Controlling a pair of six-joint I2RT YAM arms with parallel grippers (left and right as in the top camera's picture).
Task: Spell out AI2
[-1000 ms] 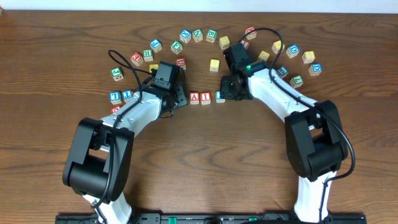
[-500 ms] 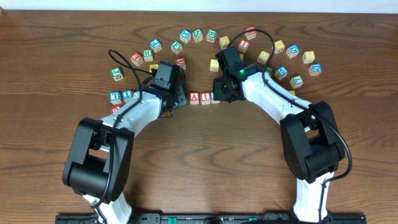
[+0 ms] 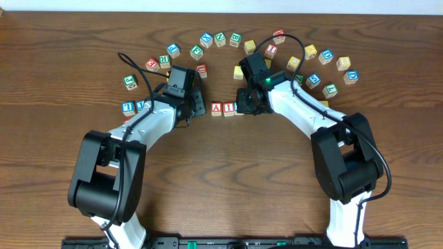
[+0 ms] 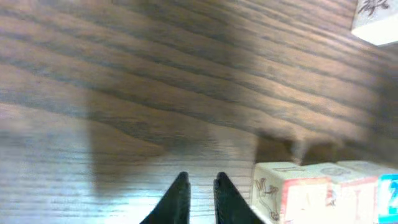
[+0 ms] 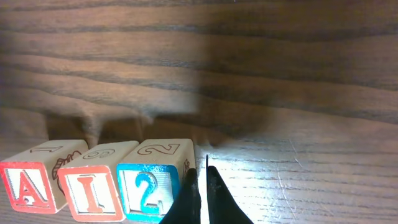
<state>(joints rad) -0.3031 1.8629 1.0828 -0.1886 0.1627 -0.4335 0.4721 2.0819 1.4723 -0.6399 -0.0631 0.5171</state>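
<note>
Found the red-A cube, the red-I cube and the blue-2 cube set in one straight row on the bench, with a small gap between the red-A and red-I cubes, reading A, I, 2 from the right wrist view. Placed that row, from overhead, near the middle of the bench between the two arms, on the near side of an arc of other alphabet cubes.

Saw the right tool closed completely, fingers pressed flat together, gripping nothing, with its tips low over the wood just beside the outer face of the blue-2 cube. Could not tell whether touching it or merely next to it.

Saw the left tool drawn almost together with a thin slit between its fingers, likewise gripping nothing. Found it low over bare wood, near the red-A end of the row but apart from it. Made out one stray cube at the far corner of the left wrist view, its face too blurred to read.
</note>
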